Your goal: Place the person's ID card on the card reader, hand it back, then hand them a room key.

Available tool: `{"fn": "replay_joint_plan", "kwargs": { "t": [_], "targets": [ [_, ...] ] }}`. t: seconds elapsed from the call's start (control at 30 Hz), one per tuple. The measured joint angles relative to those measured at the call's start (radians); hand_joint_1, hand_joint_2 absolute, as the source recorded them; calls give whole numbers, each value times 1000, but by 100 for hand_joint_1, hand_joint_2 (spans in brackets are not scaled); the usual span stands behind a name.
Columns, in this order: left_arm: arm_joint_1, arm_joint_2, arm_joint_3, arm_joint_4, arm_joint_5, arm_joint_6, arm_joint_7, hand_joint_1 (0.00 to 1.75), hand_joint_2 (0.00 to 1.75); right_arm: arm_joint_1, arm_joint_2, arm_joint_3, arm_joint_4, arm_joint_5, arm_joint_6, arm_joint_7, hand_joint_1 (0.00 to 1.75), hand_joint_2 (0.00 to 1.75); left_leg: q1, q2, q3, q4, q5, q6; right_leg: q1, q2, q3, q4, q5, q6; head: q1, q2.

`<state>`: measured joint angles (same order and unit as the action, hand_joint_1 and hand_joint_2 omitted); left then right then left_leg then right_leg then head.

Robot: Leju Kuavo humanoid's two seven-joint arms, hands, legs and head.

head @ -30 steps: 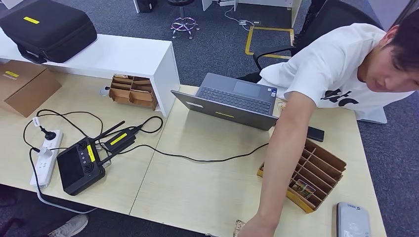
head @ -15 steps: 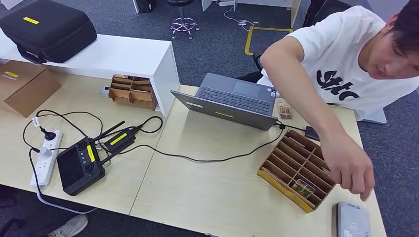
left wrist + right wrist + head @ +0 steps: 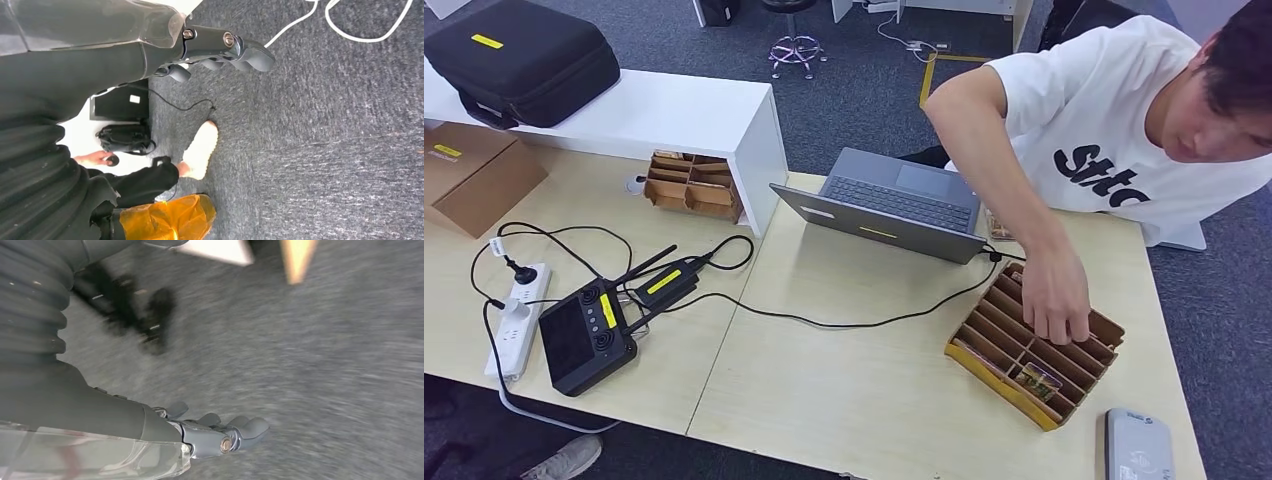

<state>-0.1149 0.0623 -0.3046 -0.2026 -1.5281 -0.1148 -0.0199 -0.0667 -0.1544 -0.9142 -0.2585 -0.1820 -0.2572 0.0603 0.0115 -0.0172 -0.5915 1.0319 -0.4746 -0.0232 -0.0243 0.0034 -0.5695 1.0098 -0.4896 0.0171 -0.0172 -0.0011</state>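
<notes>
A grey card reader [image 3: 1138, 448] lies at the table's near right corner. Beside it stands a wooden slotted holder [image 3: 984, 365] with a patterned card [image 3: 1037, 380] in one slot. A person in a white shirt leans over the table, their hand [image 3: 1056, 300] reaching into the holder's far slots. I cannot tell whether that hand holds a card. My left hand [image 3: 220, 50] hangs above the grey carpet, fingers straight, holding nothing. My right hand [image 3: 220, 432] also hangs over the floor, fingers apart and empty, in a blurred picture.
An open laptop [image 3: 894, 205] sits mid-table with a black cable running across the wood. A power strip [image 3: 516, 318] and black controller [image 3: 584, 335] lie at the left. A white shelf [image 3: 664, 115] carries a black case [image 3: 519, 60]; a second wooden holder [image 3: 692, 185] stands under it.
The person's hand went from the table's near edge to above the card reader, then back into the slotted holder. Their body has straightened away from the table.
</notes>
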Motion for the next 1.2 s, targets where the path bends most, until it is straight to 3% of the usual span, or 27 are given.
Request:
{"fn": "replay_joint_plan", "kwargs": {
  "t": [0.2, 0.33, 0.47, 0.73, 1.2],
  "targets": [
    [-16, 4, -34, 0, 0, -8, -13, 0, 175, 8, 5, 122, 23, 207, 120, 175, 0, 175, 0, 0, 0, 0, 0, 0, 0, 0, 0, 0, 0, 0, 0, 0],
    [-26, 6, -56, 0, 0, -17, -13, 0, 175, 10, 2, 238, 30, 361, 152, 236, 0, 175, 0, 0, 0, 0, 0, 0, 0, 0, 0, 0, 0, 0, 0, 0],
    [-39, 7, -82, 0, 1, -23, -15, 0, 175, 5, -7, 353, 32, 440, 198, 251, 0, 175, 0, 0, 0, 0, 0, 0, 0, 0, 0, 0, 0, 0, 0, 0],
    [-51, 10, -122, 0, 1, -29, -30, 0, 175, -5, -8, 467, 35, 506, 281, 261, 0, 175, 0, 0, 0, 0, 0, 0, 0, 0, 0, 0, 0, 0, 0, 0],
    [-65, 13, -168, 0, 1, -33, -44, 0, 175, -21, -2, 545, 40, 555, 356, 250, 0, 175, 0, 0, 0, 0, 0, 0, 0, 0, 0, 0, 0, 0, 0, 0]
  ]
}}
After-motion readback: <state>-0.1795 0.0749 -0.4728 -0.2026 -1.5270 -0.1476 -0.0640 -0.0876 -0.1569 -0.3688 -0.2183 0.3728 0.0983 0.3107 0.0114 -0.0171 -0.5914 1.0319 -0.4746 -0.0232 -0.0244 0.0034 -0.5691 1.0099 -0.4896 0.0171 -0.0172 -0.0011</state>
